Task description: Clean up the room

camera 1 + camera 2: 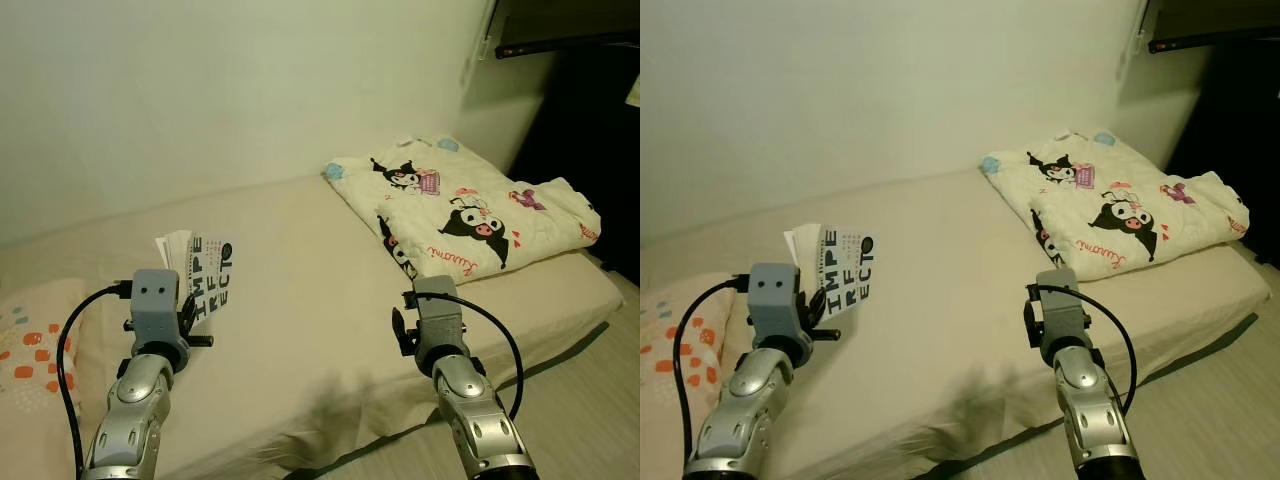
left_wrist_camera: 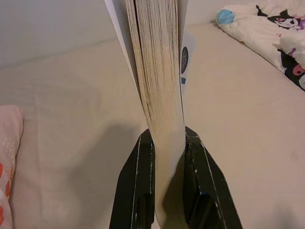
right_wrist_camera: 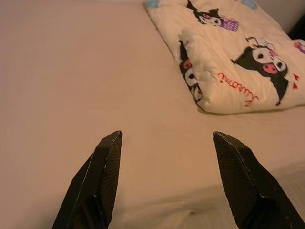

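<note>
Left wrist view: the left gripper (image 2: 164,143) clamps a thick white paperback book (image 2: 157,71), its two black fingers (image 2: 138,181) pressed against the covers with the page edges rising between them. Seen from the head camera, the book (image 1: 205,270) stands upright and clear above the beige-sheeted bed (image 1: 300,300), large black letters on its cover facing forward. Landmark for what follows: the bed. The book is held over the bed's left half, near a pale pillow with orange spots (image 1: 35,365) at the bed's left edge. A folded cream quilt printed with black cartoon figures (image 1: 470,205) lies on the bed's far right corner, well apart from the book. The right gripper (image 3: 167,148) hovers over the bed's near right part, fingers spread wide and empty.

Judged step: carrying the book off the bed to a proper storage place, which is not in sight here. The grip sits at one end of the block, so the free covers splay; a loose page could fold or the book could pivot. To do it well, hold the clamp firm, keep the book upright and move smoothly. The spare gripper could steady the top if it tilts.
</note>
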You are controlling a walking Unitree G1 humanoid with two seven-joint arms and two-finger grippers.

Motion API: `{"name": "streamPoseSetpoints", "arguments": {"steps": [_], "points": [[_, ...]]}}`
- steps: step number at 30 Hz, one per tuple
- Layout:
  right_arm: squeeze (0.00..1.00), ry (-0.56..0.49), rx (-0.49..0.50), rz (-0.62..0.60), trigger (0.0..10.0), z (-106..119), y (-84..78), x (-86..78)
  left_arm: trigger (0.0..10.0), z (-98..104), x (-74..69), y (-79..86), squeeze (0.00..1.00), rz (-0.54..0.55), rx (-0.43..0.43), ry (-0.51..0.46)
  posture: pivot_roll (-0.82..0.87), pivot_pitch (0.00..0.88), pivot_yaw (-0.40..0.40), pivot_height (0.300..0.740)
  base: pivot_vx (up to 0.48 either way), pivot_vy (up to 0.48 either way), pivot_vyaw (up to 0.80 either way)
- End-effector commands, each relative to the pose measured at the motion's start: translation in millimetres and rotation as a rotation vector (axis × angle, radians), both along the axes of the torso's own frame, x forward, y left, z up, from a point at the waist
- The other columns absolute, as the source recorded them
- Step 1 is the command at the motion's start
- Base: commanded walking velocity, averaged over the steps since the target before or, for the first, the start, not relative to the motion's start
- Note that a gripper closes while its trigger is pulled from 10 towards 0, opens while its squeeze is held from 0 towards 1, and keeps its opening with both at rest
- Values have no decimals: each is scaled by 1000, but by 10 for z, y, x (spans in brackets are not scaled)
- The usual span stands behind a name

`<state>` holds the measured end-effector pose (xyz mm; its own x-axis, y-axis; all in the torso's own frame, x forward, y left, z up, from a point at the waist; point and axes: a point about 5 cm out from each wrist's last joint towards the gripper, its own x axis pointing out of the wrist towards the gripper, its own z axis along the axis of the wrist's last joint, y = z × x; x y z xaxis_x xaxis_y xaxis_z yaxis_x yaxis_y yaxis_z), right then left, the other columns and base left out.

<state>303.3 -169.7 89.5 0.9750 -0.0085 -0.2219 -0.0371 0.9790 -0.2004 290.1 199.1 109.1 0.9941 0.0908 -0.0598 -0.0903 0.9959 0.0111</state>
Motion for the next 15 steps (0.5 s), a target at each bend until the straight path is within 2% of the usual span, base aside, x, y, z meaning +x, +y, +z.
{"name": "streamPoseSetpoints", "arguments": {"steps": [1,15], "points": [[0,-14,-1,15,10000,12,28,5,10000,106,11,-13,0,2,-6,-54,-73,68,14,740,0,379,0],[0,-19,-1,28,10000,17,53,16,10000,114,8,-12,0,0,-9,-66,-69,57,9,740,0,478,0]]}}
